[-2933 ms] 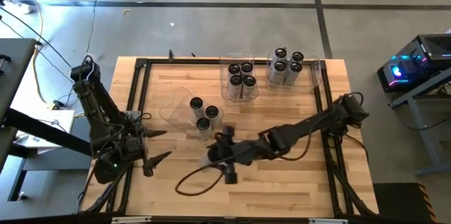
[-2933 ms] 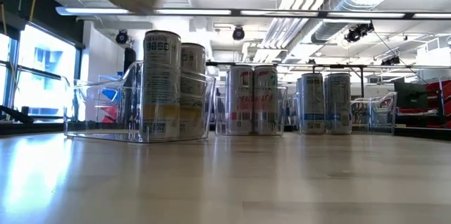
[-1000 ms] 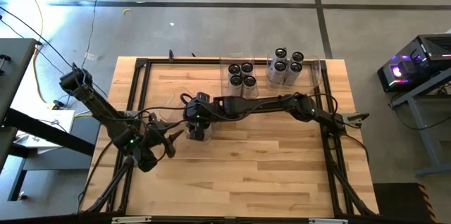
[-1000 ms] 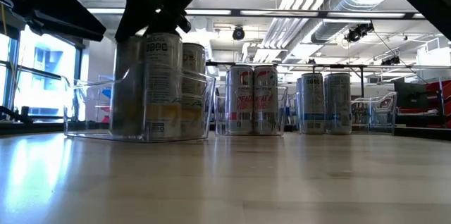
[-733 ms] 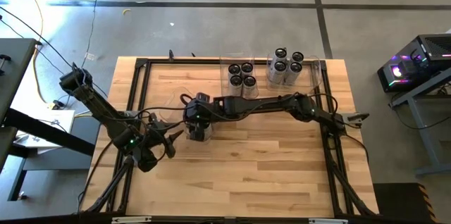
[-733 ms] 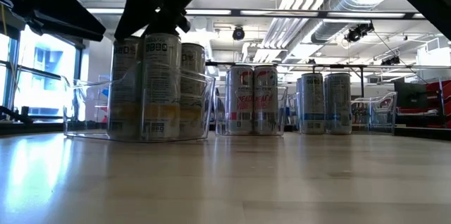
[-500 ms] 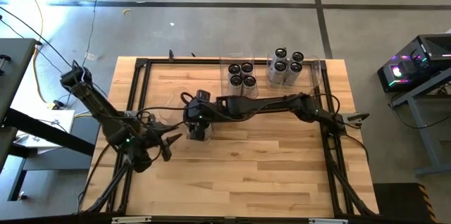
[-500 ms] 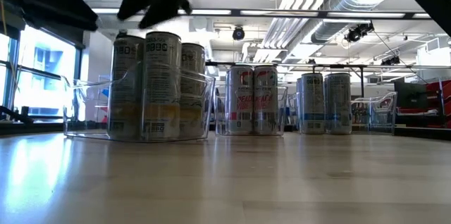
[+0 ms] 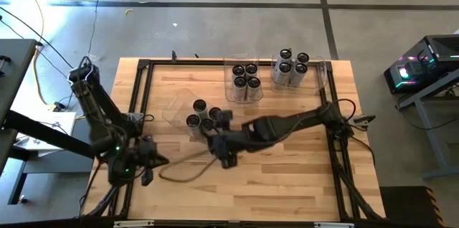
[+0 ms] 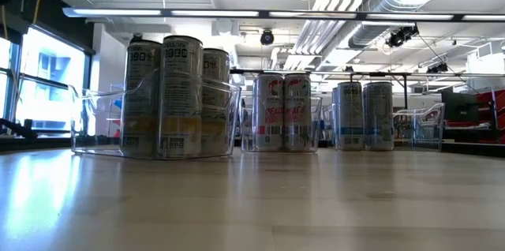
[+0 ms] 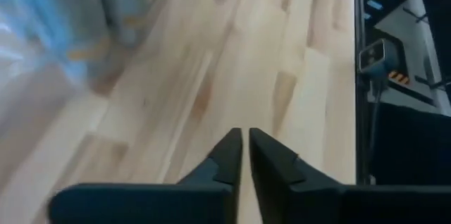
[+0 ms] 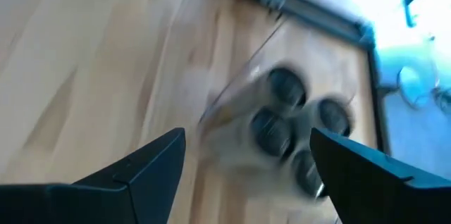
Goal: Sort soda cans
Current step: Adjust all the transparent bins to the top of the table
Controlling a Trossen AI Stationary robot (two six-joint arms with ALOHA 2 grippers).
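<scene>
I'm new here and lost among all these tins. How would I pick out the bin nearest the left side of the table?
Start at the wooden table and find the three clear bins. Two sit side by side at the far edge; the third bin stands alone, nearer the middle and the left arm. It holds four cans and sits askew, unlike the squared-up pair.

We can make out little lettering. In the low view, the soda cans in the nearest clear bin carry a dark printed band near the top, four rounded characters we cannot read for certain. The middle pair of cans bears red slanted script, too small to spell out. The farther pair shows a small dark mark near the rim, also unreadable. Nothing legible elsewhere
</scene>
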